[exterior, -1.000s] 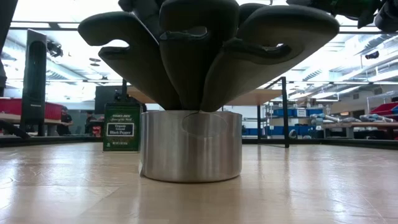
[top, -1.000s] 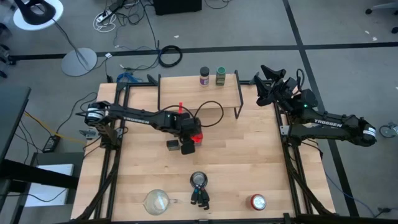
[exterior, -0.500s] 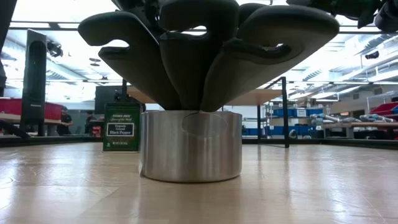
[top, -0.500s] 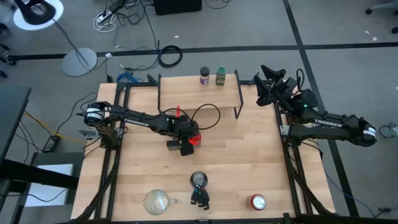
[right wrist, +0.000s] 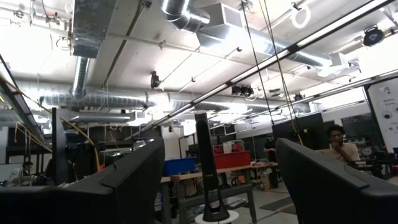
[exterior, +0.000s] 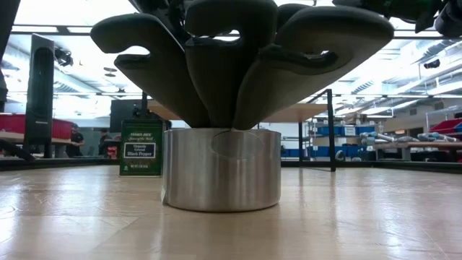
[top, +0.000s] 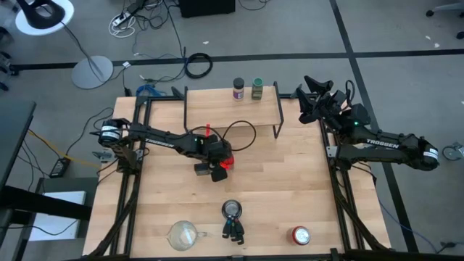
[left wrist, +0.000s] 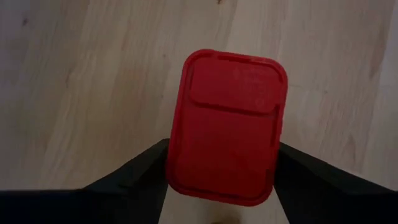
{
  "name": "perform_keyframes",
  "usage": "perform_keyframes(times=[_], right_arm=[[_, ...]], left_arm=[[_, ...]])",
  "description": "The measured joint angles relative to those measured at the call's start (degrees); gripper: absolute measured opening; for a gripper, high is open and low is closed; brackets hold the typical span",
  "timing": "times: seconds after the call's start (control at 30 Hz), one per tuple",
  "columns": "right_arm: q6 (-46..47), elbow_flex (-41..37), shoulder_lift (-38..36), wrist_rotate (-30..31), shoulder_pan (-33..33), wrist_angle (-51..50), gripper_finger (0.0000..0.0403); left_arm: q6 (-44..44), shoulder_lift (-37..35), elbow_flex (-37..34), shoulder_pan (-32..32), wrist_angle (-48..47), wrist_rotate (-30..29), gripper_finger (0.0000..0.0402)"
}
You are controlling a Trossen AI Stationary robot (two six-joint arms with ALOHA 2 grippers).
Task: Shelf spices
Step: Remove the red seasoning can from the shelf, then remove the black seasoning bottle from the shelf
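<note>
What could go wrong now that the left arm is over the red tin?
1. The left gripper has its fingers on either side of the red tin with little spare room, so a crooked close could tip or push it.
2. The dark olive tin lies right beside it; lifting could knock that one.
3. The shelf already holds two jars near its back edge, so a careless placement could bump them off.

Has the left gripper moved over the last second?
Yes. The left gripper, around the red tin, has come down slightly.
</note>
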Motion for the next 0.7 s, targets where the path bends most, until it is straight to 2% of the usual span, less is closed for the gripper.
perform_keyframes(times=[0.23, 0.5, 0.6, 0.7], right_arm=[[0.0, 0.0, 0.0, 0.0, 0.0, -0.1, 0.0309], [-0.2, 0.0, 0.0, 0.0, 0.0, -0.4, 0.0309], [-0.9, 0.0, 0.0, 0.0, 0.0, -0.4, 0.0309], [-1.0, 0.0, 0.0, 0.0, 0.0, -0.4, 0.0309]], left_arm=[[-0.5, -1.4, 1.7, -0.3, -0.2, 0.1, 0.0264], [1.2, -5.3, 7.5, -0.7, -1.8, 0.1, 0.0265], [2.9, -6.9, 9.6, -0.7, -2.8, -2.2, 0.0265], [5.9, -8.7, 11.9, -0.3, -4.1, -7.4, 0.0265]])
